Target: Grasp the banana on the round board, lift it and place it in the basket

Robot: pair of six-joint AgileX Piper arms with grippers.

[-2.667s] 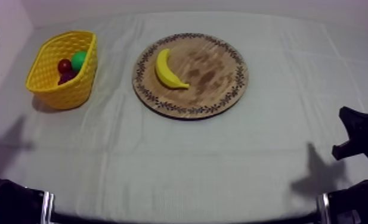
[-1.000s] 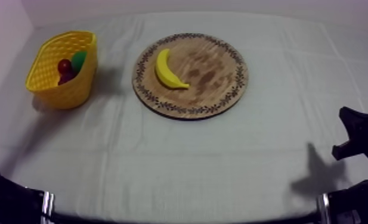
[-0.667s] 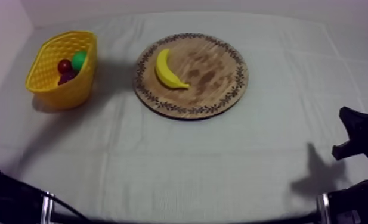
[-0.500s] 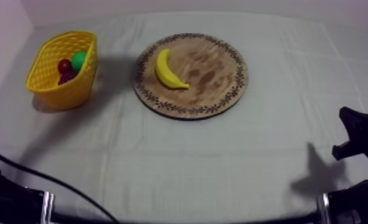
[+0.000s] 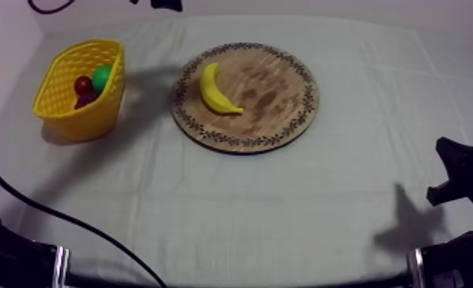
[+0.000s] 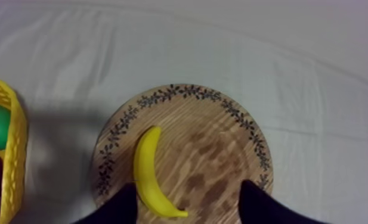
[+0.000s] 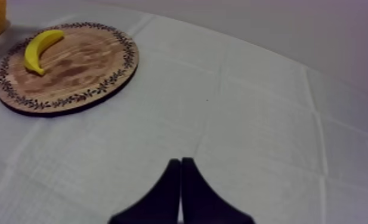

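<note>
Banana [image 5: 218,90] lies on the wooden board [image 5: 281,76], on the side nearest the yellow basket [image 5: 59,92]. Left gripper [image 6: 188,189] is spread and empty high above the table. Right gripper [image 7: 181,164] is pressed together over the cloth [image 7: 251,119].

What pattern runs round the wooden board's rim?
Dark leafy sprigs ring the board; clearest in the left wrist view.

The table [image 5: 285,199] bears 2 things directly: the board [image 5: 277,84], and the basket [image 5: 86,116] beside the board, not touching it.
</note>
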